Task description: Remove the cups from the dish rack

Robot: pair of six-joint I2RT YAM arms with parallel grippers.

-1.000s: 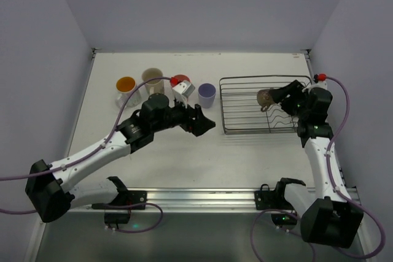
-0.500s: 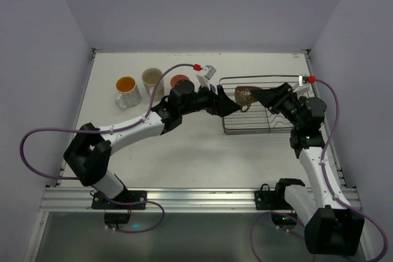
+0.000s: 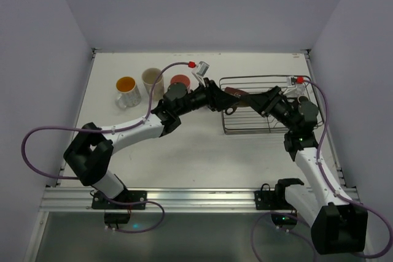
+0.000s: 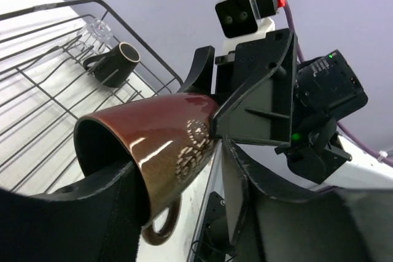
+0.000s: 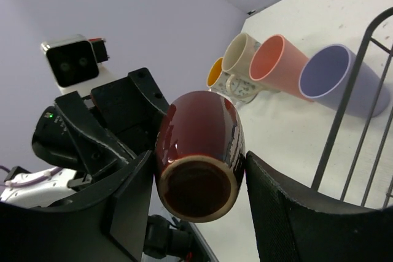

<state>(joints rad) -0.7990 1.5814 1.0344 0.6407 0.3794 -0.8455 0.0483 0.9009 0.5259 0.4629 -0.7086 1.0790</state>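
The glossy brown mug [image 4: 166,145] hangs in the air on its side over the left end of the dish rack [image 3: 245,132], mouth pointing left, base right, handle on the near/lower side. The right gripper [image 5: 198,182] is clamped across the base end, one finger on each side wall. The left gripper [image 3: 219,100] sits at the mouth end w/ fingers either side of the rim. One finger overlaps the opening in the left wrist view, but can't tell if it's actually pinching. Reads as a hand-over btwn arms, rack to table [image 3: 202,157]. Handling: glazed ceramic, so stiff, prob. heavyish for its size, slick under the pads, and it'd chip or break if dropped on wire or tabletop. Best hold for the taker is across the wall at the rim or the body sides, not the thin handle loop; giver shouldn't release till that grip is firm. Deeper in the rack are a small dark cup [image 4: 113,65] standing upright & a clear glass [image 4: 97,29] just beyond. Already out, in a row far-left on the table: orange-inside mug [image 3: 126,84], cream mug [image 3: 152,78], salmon cup [image 3: 180,81], lavender cup [image 5: 344,81].
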